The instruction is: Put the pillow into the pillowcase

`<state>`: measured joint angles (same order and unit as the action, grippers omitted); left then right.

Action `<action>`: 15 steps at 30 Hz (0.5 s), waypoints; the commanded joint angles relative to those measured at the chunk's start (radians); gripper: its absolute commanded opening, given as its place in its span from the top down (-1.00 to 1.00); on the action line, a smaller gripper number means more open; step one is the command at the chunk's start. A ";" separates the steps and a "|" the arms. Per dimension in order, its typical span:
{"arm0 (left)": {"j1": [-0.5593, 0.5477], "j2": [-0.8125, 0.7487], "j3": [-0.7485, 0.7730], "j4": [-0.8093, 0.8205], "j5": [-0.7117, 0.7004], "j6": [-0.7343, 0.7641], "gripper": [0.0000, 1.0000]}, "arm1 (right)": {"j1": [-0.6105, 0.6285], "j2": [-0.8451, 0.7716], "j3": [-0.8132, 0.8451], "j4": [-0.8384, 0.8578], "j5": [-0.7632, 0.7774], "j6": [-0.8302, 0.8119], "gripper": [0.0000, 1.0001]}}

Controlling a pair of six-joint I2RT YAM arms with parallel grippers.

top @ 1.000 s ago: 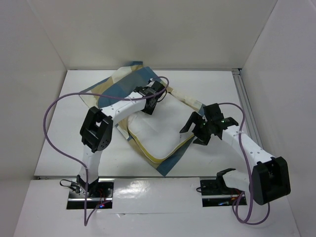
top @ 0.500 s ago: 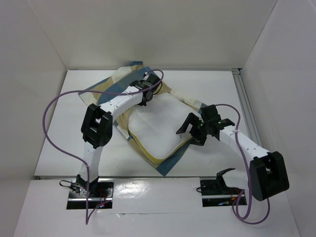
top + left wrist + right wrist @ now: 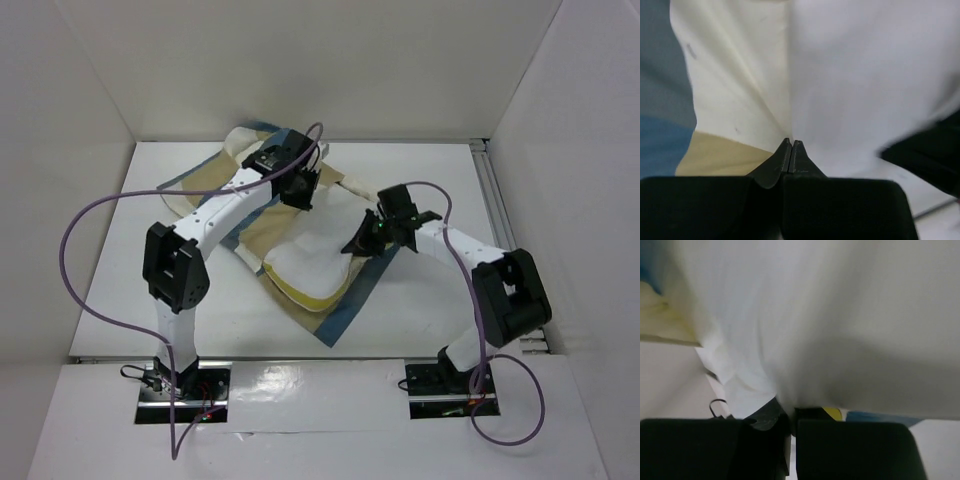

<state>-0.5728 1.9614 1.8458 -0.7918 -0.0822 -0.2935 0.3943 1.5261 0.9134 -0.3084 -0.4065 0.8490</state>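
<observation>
The white pillow point(image 3: 312, 258) with its yellow edge band point(image 3: 312, 298) lies mid-table, partly on the blue, tan and cream pillowcase point(image 3: 212, 188). At the pillow's far edge my left gripper point(image 3: 300, 192) is shut. In the left wrist view its tips point(image 3: 791, 142) meet where folds of the cream pillowcase point(image 3: 735, 90) converge beside the pillow point(image 3: 870, 75). My right gripper point(image 3: 360, 245) is at the pillow's right edge. In the right wrist view it point(image 3: 791, 412) is shut, with a pinch of white pillow point(image 3: 830, 325) fabric running down between the fingers.
White walls enclose the table on three sides. A metal rail point(image 3: 497, 215) runs along the right edge. Purple cables point(image 3: 95, 265) loop beside the left arm and above the right one. A blue corner of the pillowcase point(image 3: 335, 330) reaches toward the arm bases.
Both grippers have gone from open to shut. The left one moved up and to the right along the pillow's far edge. The right one moved left onto the pillow's right edge, and the pillow has bunched narrower.
</observation>
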 commanded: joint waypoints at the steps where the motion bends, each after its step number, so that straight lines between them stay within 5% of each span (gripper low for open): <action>1: -0.050 -0.075 0.160 0.020 0.425 -0.061 1.00 | 0.009 0.029 0.253 0.144 0.011 -0.063 1.00; 7: -0.050 -0.102 0.369 -0.027 0.618 -0.160 1.00 | 0.028 -0.044 0.484 0.109 0.041 -0.105 1.00; 15: 0.013 -0.114 0.155 -0.006 0.529 -0.225 1.00 | 0.096 -0.092 0.127 0.212 0.090 -0.051 1.00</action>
<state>-0.5655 1.8633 2.0613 -0.8364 0.3157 -0.4282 0.4248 1.3655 1.1851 -0.1864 -0.3500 0.7727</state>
